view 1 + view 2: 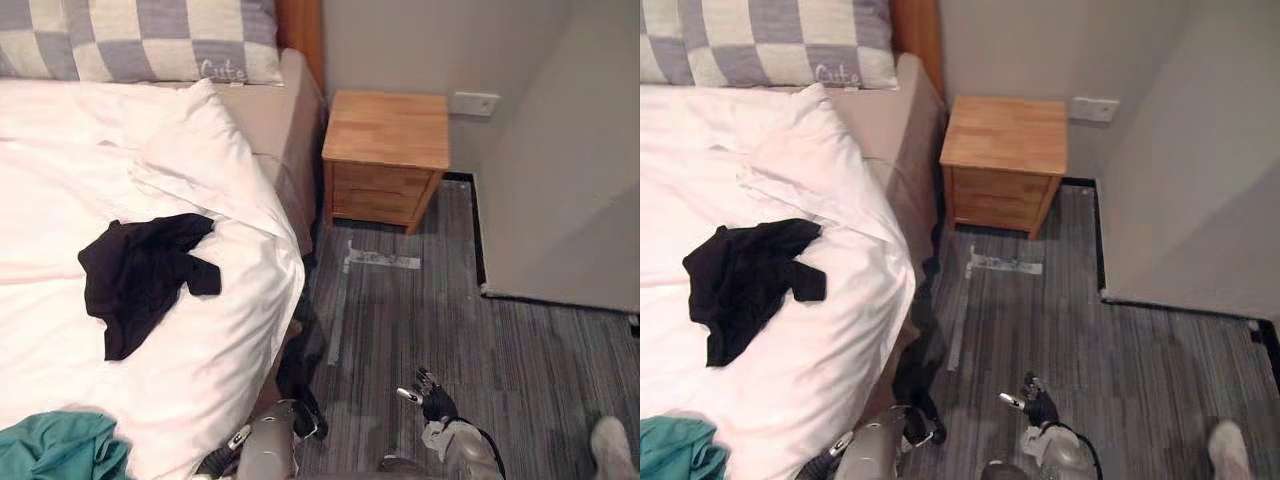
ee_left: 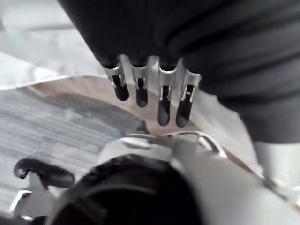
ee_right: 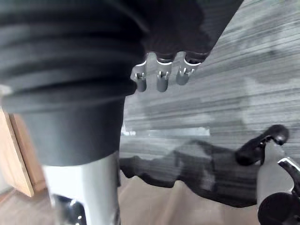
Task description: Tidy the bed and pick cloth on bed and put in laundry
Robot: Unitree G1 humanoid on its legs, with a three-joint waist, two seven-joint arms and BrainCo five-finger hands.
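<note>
Nearest you in the left eye view, your right hand (image 1: 432,398) hangs over the grey carpet (image 1: 520,340) beside the bed (image 1: 60,330). The black cloth (image 1: 140,275) lies mid-bed and a teal cloth (image 1: 60,445) lies at its near corner. A wooden nightstand (image 1: 385,155), drawers closed, stands by the bed's head. In the left wrist view, your left hand (image 2: 161,101) has relaxed fingers and holds nothing. In the right wrist view, the right hand's fingers (image 3: 161,80) are likewise loose and empty.

Head stereo pair looks steeply down from above; both eyes share bed (image 1: 230,330) at robot's L, nightstand (image 1: 385,150), floor (image 1: 400,310), w/ slight sideways offset. Wrist cams sit v. close behind left hand (image 2: 140,93) and right hand (image 3: 161,79), facing floor.
</note>
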